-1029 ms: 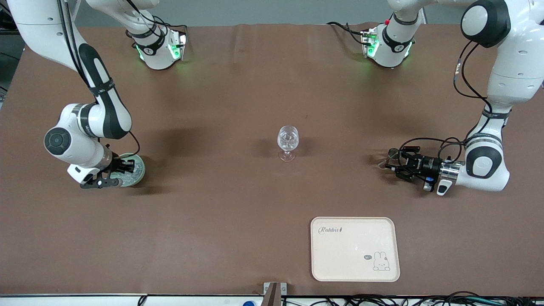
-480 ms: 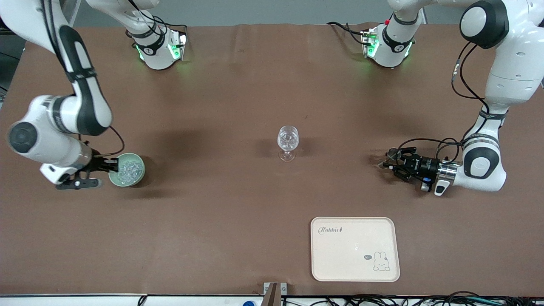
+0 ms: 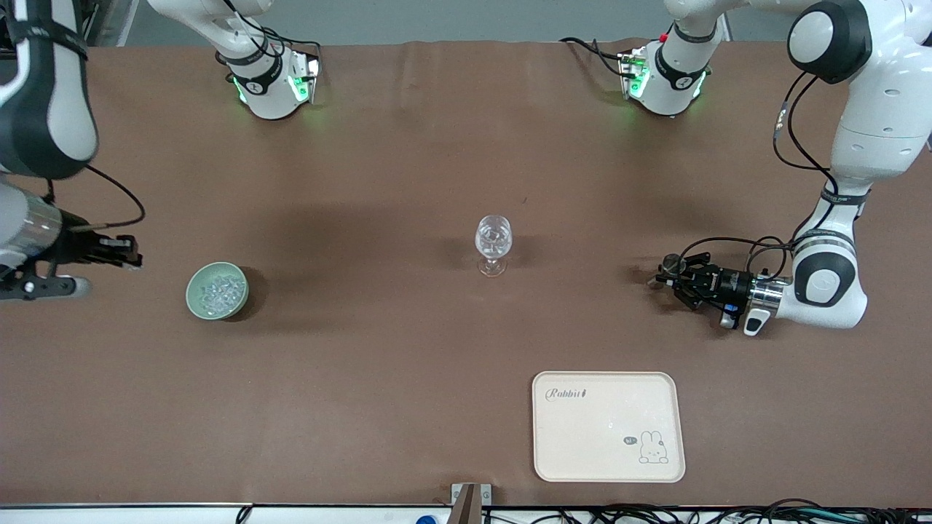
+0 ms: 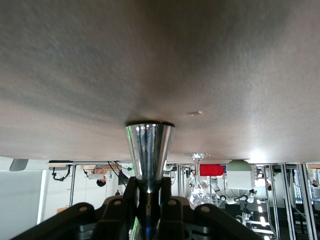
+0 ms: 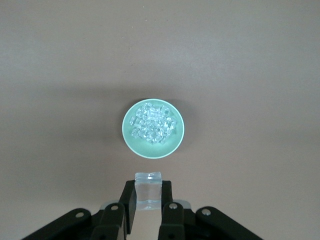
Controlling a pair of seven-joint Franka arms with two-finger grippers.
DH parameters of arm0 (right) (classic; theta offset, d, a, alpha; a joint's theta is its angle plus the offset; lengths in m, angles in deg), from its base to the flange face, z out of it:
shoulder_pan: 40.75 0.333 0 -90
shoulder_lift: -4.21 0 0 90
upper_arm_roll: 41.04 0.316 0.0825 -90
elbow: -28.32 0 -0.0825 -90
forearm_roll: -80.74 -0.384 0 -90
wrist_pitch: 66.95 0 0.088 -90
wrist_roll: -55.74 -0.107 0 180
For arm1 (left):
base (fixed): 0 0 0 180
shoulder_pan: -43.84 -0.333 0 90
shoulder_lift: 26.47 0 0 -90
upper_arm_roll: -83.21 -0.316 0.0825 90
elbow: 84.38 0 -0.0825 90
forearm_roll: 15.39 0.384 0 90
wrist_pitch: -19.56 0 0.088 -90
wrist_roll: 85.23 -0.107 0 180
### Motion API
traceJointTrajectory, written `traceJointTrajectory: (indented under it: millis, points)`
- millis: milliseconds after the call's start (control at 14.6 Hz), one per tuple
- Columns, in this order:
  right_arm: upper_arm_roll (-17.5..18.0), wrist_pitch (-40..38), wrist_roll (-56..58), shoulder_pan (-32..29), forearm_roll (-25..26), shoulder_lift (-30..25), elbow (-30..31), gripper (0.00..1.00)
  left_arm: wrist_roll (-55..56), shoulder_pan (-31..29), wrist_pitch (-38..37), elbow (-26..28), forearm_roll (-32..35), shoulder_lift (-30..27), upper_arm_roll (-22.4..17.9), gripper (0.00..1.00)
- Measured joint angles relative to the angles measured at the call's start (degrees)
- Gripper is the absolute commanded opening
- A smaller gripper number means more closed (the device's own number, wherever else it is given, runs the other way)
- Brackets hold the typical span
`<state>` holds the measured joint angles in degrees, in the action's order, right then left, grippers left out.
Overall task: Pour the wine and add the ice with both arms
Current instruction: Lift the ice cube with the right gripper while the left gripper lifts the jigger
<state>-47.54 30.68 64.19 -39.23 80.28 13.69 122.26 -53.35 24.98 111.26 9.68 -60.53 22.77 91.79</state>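
Observation:
A clear wine glass (image 3: 493,244) stands at the table's middle with nothing in its bowl. A green bowl (image 3: 217,290) of ice (image 3: 218,290) sits toward the right arm's end; it also shows in the right wrist view (image 5: 153,128). My right gripper (image 3: 133,252) is up over the table beside the bowl, at the right arm's end. In its wrist view the right gripper (image 5: 148,189) is shut on one clear ice cube (image 5: 148,192). My left gripper (image 3: 664,276) lies low toward the left arm's end. In its wrist view the left gripper (image 4: 149,187) is shut on a shiny metal cone cup (image 4: 149,152).
A cream tray (image 3: 608,426) with a rabbit print lies nearer the front camera than the left gripper. The two arm bases (image 3: 273,80) (image 3: 662,76) stand along the table's back edge. The brown table cover (image 3: 378,349) spreads between bowl, glass and tray.
My right gripper has lifted out of the green bowl and drawn away toward the right arm's end, carrying an ice cube. The left gripper has barely shifted.

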Motion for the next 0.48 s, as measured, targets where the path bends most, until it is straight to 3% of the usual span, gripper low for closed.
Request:
traceJointTrajectory:
  millis: [480]
  points:
    - [0.81,-8.81,-0.55,1.30,0.00,-8.31,-2.19,0.08,5.20,-0.23,-1.59,-0.79,-4.48,-0.75,6.50,0.01]
